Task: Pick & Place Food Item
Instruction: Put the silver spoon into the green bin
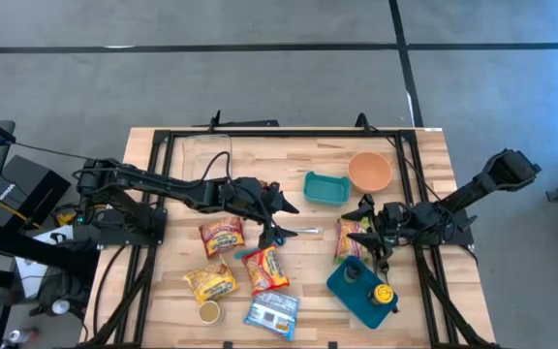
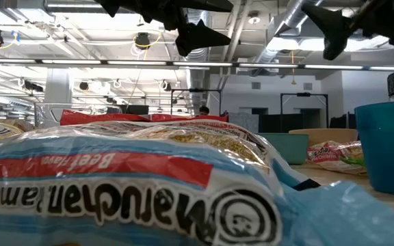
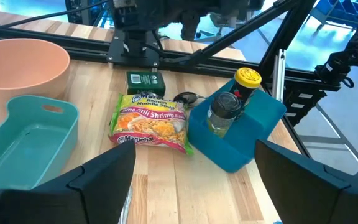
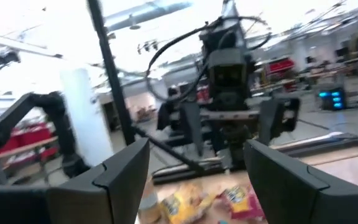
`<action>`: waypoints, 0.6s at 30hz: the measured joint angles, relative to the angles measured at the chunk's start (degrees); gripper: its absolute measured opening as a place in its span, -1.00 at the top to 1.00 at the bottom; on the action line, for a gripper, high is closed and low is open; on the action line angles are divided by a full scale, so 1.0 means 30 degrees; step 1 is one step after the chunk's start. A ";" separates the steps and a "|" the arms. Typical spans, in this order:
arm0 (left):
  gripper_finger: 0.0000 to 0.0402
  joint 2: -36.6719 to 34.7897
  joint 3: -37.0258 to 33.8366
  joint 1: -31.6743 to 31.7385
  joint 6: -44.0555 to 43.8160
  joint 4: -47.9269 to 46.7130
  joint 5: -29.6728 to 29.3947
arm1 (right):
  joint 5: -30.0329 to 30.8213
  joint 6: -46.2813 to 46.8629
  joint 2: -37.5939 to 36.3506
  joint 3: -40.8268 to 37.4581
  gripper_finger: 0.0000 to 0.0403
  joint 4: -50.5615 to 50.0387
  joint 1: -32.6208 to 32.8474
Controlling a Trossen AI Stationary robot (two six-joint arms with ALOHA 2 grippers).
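Several ramen packets lie flat on the wooden table (image 1: 424, 155): a lime shrimp packet (image 1: 349, 238) (image 3: 149, 121) at centre right, yellow and red ones (image 1: 221, 235) (image 1: 266, 269) (image 1: 209, 281) at centre left, and a blue one (image 1: 272, 313) (image 2: 115, 184) by the near edge. My left gripper (image 1: 281, 219) (image 3: 191, 186) hangs open above the table's middle, pointing toward the shrimp packet, with nothing between its fingers. My right gripper (image 1: 364, 231) (image 4: 197, 180) is open and raised over the shrimp packet, tilted upward, touching nothing.
A teal tray (image 1: 325, 188) (image 3: 23, 140) and a pink bowl (image 1: 369, 171) (image 3: 17, 65) stand at the back centre-right. A blue caddy (image 1: 361, 289) (image 3: 235, 127) with a yellow-capped bottle and a shaker sits near right. A small cup (image 1: 209, 311) stands at the near edge.
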 joint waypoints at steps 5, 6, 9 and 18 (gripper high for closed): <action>-0.61 -0.0007 0.0017 0.0160 -0.0125 0.4881 -0.0071 | 0.1391 -0.0005 0.0000 0.0694 -0.24 -0.0658 0.0000; -0.61 -0.0005 0.0013 0.0160 -0.0131 0.5712 -0.0078 | 0.1619 -0.0010 0.0000 0.0759 -0.23 -0.1001 0.0000; -0.61 -0.0006 0.0016 0.0160 -0.0130 0.8516 -0.0090 | 0.2452 -0.0034 0.0000 0.0948 -0.13 -0.2240 -0.0007; -0.61 0.0000 0.0003 0.0160 -0.0131 1.2004 -0.0164 | 0.4119 -0.0045 0.0000 0.0989 0.27 -0.3945 -0.0036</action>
